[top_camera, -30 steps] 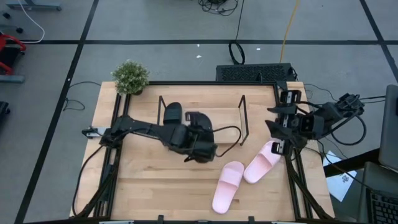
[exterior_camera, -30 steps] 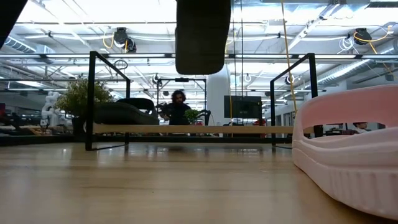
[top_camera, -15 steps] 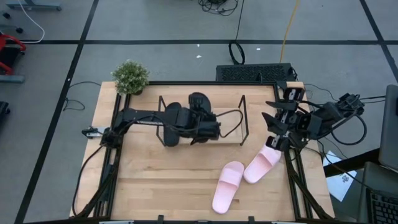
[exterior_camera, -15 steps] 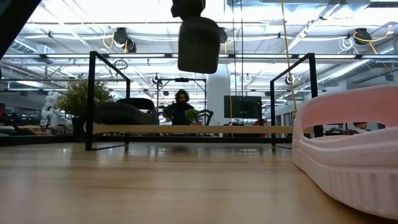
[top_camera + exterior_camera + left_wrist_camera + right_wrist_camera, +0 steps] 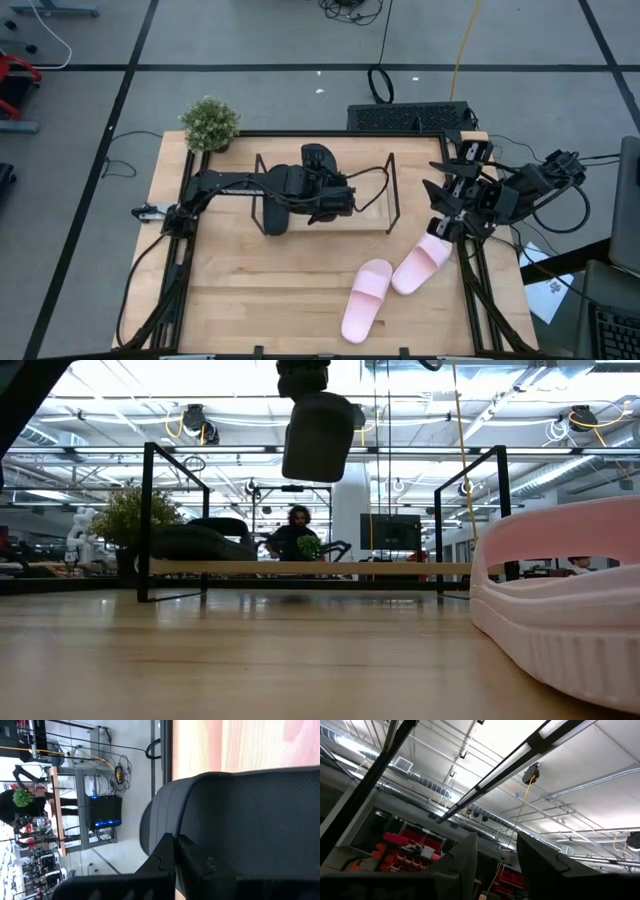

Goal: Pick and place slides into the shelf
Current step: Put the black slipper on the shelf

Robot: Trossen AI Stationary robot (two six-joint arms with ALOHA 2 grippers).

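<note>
Overhead, left gripper (image 5: pixel 322 180) clamping textured matte black slide (image 5: pixel 316 160) above thin-rod shelf (image 5: pixel 392 190), right gripper (image 5: pixel 440 222) parted

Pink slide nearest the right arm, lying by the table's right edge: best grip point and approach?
Take the pink slide by one long side wall near the middle, probably from straight above. It lies flat, sole down, angled, its far end under the right gripper. The neighbouring pink slide sits close on its left, so closing across the strap is tighter there.

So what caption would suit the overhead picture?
Left pincer carries a black slide over the shelf; two pink slides wait.
</note>
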